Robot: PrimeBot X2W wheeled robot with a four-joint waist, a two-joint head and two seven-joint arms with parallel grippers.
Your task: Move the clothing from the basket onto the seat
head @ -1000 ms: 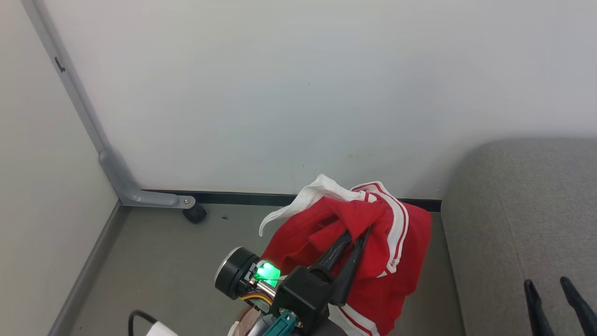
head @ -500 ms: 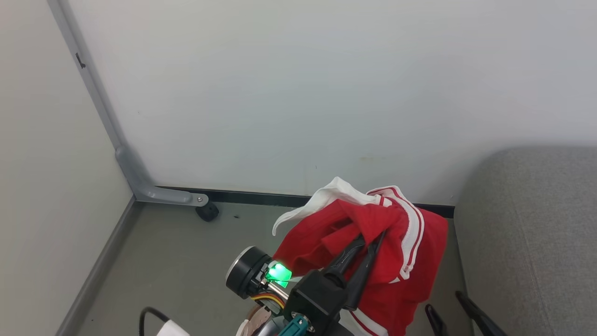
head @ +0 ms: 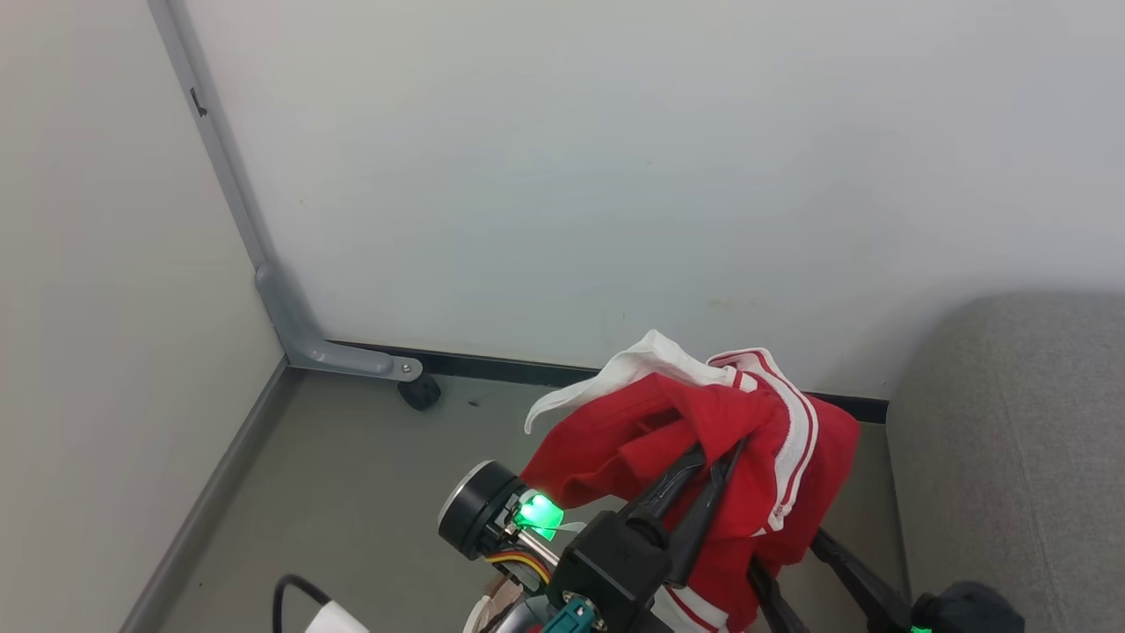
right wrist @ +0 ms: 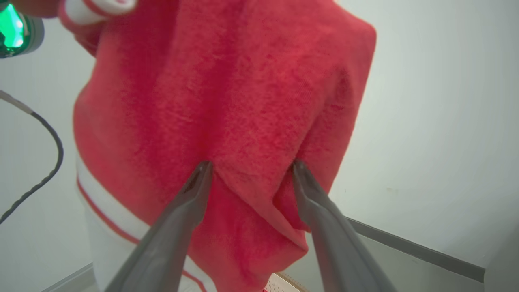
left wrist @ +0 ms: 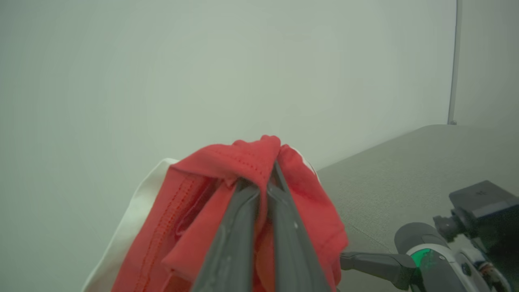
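One red garment [head: 615, 440], pinched by left claw [head: 721, 450]

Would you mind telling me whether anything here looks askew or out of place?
Nothing is damaged or spilled. The clothing hangs bunched in the shut left tool, white trim flopping loose, left of the seat rather than over it. The open right tool presses its tips into the hanging fabric.
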